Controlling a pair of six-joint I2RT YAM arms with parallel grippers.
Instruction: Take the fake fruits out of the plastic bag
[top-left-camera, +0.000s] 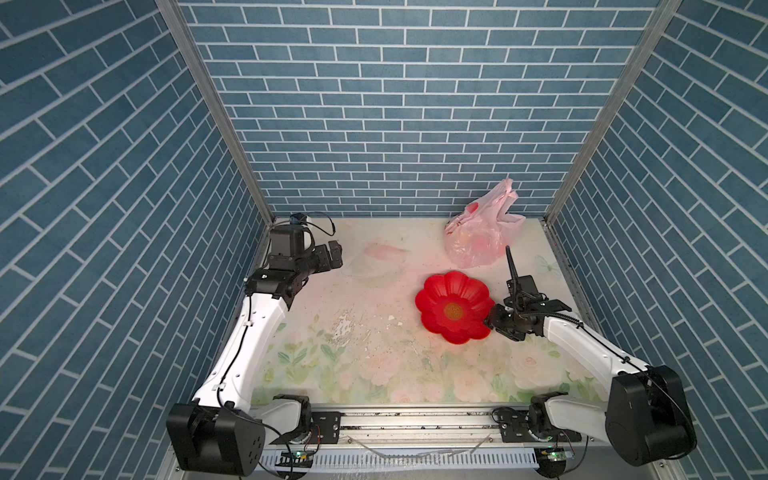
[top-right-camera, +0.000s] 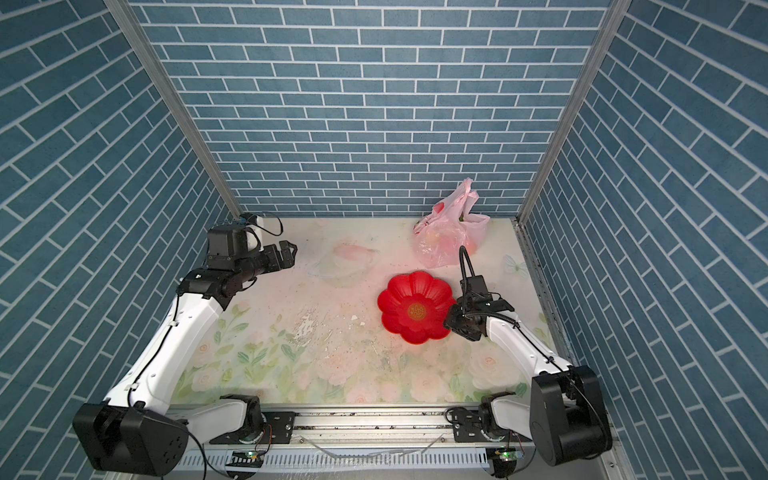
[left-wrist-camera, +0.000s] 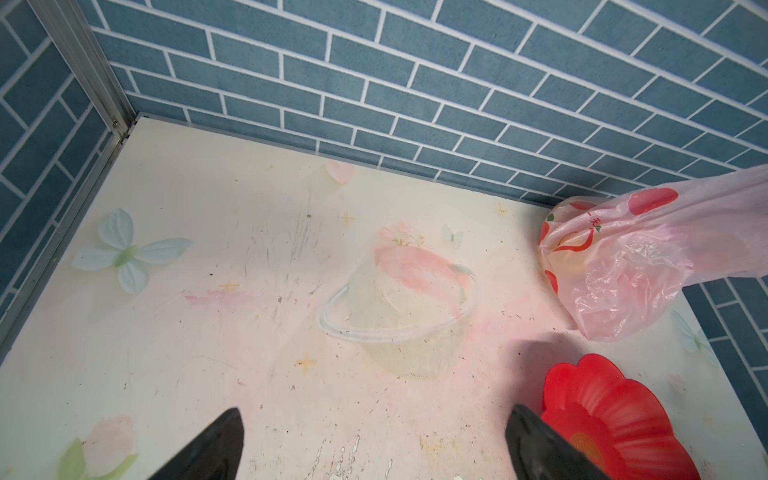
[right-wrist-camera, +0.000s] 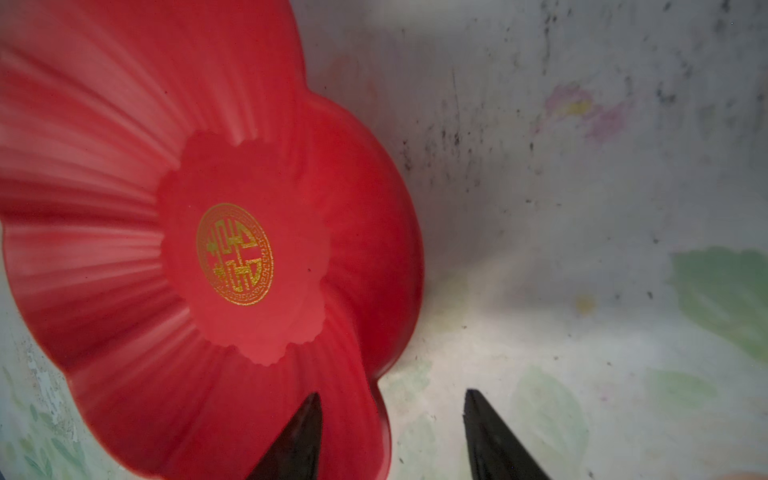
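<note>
Plastic bag (top-left-camera: 478, 239) sits at the far right corner of the table (top-left-camera: 374, 361), about 1 o'clock from table centre, slumped against the back wall. Inside, the fruits (top-right-camera: 440, 241) show only as dim red and yellow blurs through the film; none is out yet. The bag's long axis runs from its fat bottom on the table up to the bunched handles, which lean toward 1 o'clock, so the mouth faces up and away from both arms. Right gripper (top-left-camera: 492, 318) is low at the 3 o'clock edge of the red dish (top-left-camera: 432, 299). Its jaws are partly apart and astride the rim, one finger over the bowl and one outside, with nothing visibly pinched. From it the bag lies near 12 o'clock, just past the dish. Left gripper (top-left-camera: 334, 253) hovers at the table's 10 o'clock, jaws fully spread, empty; the bag is at its 3 o'clock, well apart. Judgement: the right arm is nearer but occupied at the dish, and reaching the handles means going up and over.
</note>
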